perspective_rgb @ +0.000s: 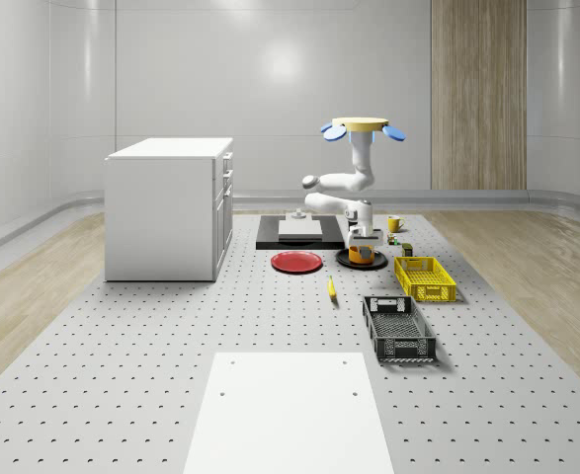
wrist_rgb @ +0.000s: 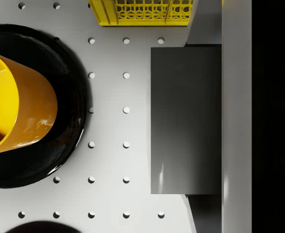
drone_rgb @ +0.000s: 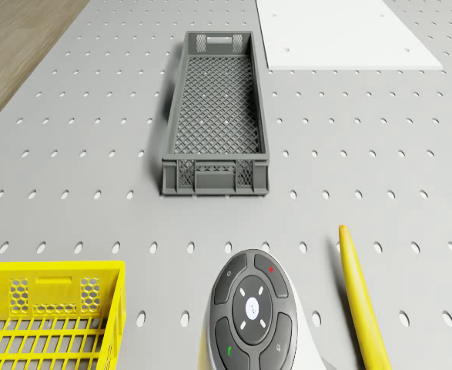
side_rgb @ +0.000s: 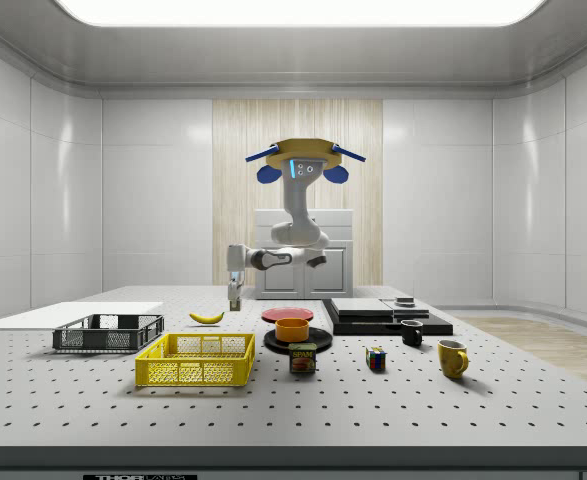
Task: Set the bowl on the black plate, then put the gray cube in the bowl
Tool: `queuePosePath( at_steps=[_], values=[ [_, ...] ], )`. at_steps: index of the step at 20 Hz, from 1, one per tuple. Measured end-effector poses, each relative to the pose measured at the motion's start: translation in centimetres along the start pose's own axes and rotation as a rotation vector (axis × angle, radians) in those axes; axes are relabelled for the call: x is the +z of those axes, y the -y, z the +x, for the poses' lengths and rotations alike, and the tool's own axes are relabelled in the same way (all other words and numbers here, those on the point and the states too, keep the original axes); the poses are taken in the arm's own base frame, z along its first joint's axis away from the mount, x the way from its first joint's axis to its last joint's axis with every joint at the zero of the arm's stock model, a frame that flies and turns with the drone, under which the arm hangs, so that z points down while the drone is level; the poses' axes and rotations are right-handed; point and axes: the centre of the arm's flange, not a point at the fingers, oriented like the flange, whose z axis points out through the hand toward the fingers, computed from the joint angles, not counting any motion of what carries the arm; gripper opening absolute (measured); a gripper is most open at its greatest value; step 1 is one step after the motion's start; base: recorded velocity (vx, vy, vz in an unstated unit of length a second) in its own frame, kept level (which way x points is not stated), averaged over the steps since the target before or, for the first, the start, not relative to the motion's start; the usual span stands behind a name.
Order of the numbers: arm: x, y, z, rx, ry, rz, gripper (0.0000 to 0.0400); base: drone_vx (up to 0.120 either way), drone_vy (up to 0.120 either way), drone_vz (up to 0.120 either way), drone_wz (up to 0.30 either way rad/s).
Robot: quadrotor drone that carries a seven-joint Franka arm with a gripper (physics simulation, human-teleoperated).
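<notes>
The orange bowl (perspective_rgb: 361, 254) sits upright on the black plate (perspective_rgb: 344, 260), also seen in the side view as bowl (side_rgb: 293, 328) on plate (side_rgb: 318, 340). The drone (perspective_rgb: 360, 126) hovers above the table near the plate, its arm bent down. My gripper (side_rgb: 235, 296) is shut on the gray cube (side_rgb: 235, 301) and hangs above the table, off to the side view's left of the bowl. In the wrist view the gray cube (wrist_rgb: 186, 97) sits between the jaws, beside the bowl (wrist_rgb: 16, 104) and the plate (wrist_rgb: 72, 97), not over them.
A yellow basket (perspective_rgb: 425, 277), a gray crate (perspective_rgb: 398, 328) and a banana (perspective_rgb: 331, 287) lie near the plate. A red plate (perspective_rgb: 296, 262), a black platform (perspective_rgb: 299, 237), a white cabinet (perspective_rgb: 168, 207), a yellow mug (side_rgb: 452, 357), a black mug (side_rgb: 411, 332), a can (side_rgb: 303, 357) and a puzzle cube (side_rgb: 375, 358) stand around.
</notes>
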Motion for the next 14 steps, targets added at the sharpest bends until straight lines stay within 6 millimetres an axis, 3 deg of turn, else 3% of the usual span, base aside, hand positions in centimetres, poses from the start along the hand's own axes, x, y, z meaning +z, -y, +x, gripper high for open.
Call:
queuePosePath(
  at_steps=[14],
  values=[
    [0.0,0.0,0.0,0.0,0.0,0.0,0.025,-0.12,0.0,0.0,0.0]
  ],
)
